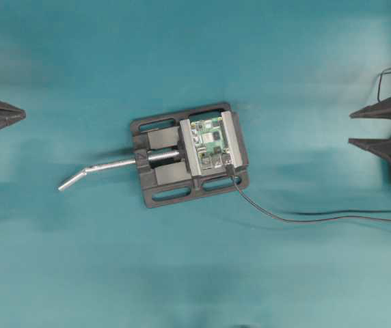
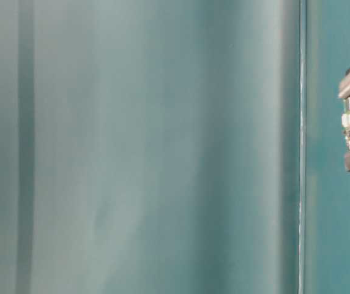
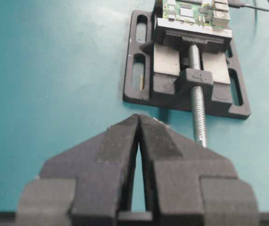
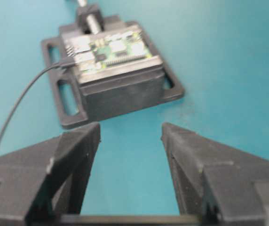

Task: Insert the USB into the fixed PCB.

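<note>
The USB (image 1: 229, 164) is seen seated against the fixed PCB (image 1: 208, 141); insertion appears done. The right tool (image 4: 130, 136) is spread and empty, well apart; the left tool (image 3: 138, 123) is clenched on nothing.

A raised "4" stands on the black screw block (image 3: 194, 78) of the vise (image 3: 186, 70), read in the left wrist view. Markings on the fixed PCB (image 1: 209, 141) are too small to read.
</note>
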`<state>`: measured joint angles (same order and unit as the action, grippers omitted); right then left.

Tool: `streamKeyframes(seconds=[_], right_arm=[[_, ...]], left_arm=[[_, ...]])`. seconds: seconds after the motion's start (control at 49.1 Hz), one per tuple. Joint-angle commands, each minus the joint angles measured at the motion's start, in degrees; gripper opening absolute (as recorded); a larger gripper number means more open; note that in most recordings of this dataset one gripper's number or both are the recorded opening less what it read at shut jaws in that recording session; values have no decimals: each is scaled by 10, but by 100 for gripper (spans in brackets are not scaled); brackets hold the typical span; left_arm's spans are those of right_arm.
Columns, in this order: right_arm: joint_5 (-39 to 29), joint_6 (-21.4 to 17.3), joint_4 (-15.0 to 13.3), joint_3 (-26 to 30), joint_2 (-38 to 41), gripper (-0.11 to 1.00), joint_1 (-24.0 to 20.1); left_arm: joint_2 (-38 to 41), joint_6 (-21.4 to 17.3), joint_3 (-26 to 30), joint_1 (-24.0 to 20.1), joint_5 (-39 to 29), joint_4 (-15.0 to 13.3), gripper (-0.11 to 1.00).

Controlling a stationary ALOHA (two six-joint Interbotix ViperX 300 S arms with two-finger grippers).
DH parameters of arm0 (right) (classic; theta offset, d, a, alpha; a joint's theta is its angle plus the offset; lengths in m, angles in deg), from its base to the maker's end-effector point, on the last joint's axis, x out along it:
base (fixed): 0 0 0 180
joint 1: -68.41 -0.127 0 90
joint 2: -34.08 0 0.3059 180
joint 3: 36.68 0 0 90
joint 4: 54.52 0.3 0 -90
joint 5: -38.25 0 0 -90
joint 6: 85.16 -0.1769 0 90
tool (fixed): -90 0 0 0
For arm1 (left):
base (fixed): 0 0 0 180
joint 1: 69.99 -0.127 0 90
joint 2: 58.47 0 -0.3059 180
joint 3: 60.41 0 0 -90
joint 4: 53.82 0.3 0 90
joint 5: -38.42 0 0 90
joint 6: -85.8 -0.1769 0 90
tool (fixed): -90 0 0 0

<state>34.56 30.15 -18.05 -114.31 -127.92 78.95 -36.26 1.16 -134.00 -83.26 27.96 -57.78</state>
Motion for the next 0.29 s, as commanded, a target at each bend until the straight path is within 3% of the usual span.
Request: streamKeyframes(seconds=[0.0, 0.265], right_arm=[[10, -1, -1, -15, -5, 61, 2], [7, -21, -2, -41, -15, 61, 2]], left_arm=[[4, 3, 17, 1, 3, 3, 4], [4, 3, 17, 1, 3, 2, 4]])
